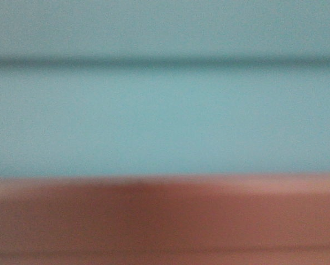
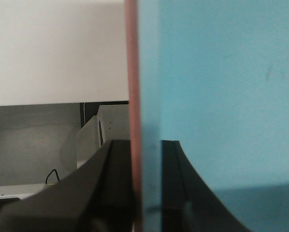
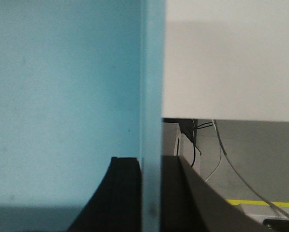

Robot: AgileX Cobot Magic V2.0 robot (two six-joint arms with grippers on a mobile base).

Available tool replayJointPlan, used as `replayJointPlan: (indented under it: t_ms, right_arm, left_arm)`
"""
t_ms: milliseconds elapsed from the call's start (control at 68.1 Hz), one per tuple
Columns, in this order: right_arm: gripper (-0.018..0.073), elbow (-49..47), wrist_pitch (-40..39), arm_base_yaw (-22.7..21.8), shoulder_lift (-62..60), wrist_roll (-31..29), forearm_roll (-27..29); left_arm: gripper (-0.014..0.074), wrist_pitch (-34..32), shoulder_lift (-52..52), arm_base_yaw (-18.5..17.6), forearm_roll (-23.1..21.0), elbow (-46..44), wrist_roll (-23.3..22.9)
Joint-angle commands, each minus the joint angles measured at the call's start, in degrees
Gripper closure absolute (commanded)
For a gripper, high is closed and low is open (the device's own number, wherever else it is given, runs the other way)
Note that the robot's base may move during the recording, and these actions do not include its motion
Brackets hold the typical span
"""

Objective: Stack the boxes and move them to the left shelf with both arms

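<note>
Stacking looks done: the blue box [image 1: 165,116] sits nested in the pink box [image 1: 165,221], blue filling the upper front view and pink along the bottom. My left gripper [image 2: 145,193] pinches both walls at lower centre, and my right gripper [image 3: 151,193] pinches the blue wall. The shelf is not visible, so I judge the carry and set-down remain.

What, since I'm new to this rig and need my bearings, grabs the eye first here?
The blue box fills the front view edge to edge, with a blurred band of the pink box beneath it. In each wrist view a box wall stands between dark fingers: the left gripper clamps pink and blue walls together, the right gripper the blue wall.
</note>
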Motion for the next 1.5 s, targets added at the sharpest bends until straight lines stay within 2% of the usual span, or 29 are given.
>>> replayJointPlan:
  t_ms: [0,1483]
  right_arm:
    - [0.0506,-1.94,3.51,0.21,-1.98,-0.15,0.72]
    - [0.0506,-1.94,3.51,0.21,-1.98,-0.15,0.72]
  left_arm:
    - [0.0608,4.35,-1.87,-0.83,-4.61,-2.06,-0.18]
    - [0.0608,4.35,-1.87,-0.83,-5.53,-2.06,-0.18]
